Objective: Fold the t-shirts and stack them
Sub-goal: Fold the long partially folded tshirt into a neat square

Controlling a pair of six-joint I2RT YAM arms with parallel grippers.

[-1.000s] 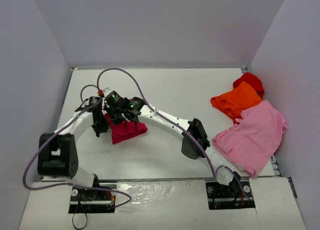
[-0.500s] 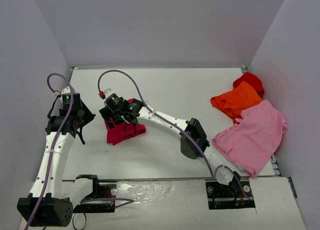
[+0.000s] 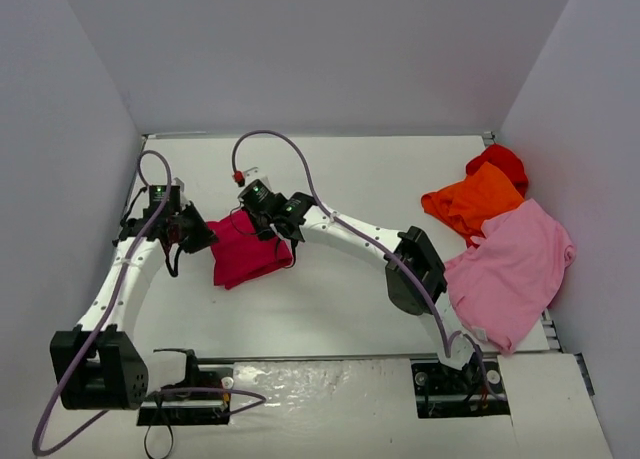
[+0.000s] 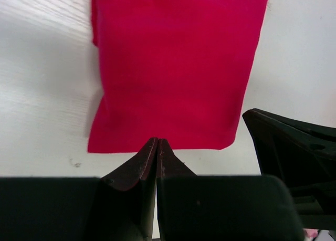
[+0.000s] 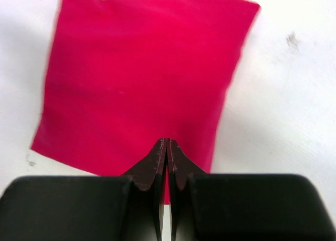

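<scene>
The crimson t-shirt (image 3: 243,257) lies folded into a flat rectangle on the white table, left of centre. My left gripper (image 3: 203,239) is shut at the shirt's left edge. In the left wrist view its tips (image 4: 157,142) meet at the hem of the crimson t-shirt (image 4: 173,67) with nothing between them. My right gripper (image 3: 270,229) hovers over the shirt's far right part. Its tips (image 5: 167,141) are pressed together above the flat cloth (image 5: 136,83), holding nothing. The orange t-shirt (image 3: 475,201), the bright red one (image 3: 500,162) and the light pink one (image 3: 510,269) lie crumpled at the right.
Grey walls close in the table (image 3: 330,299) on the left, back and right. The right arm's elbow (image 3: 415,269) hangs above the table's middle right. In the left wrist view, part of the right gripper's black body (image 4: 294,146) shows at the right edge.
The left arm swung out to the left wall and came back to the shirt's left edge. The right gripper shifted right and up off the shirt, which now lies flatter.
</scene>
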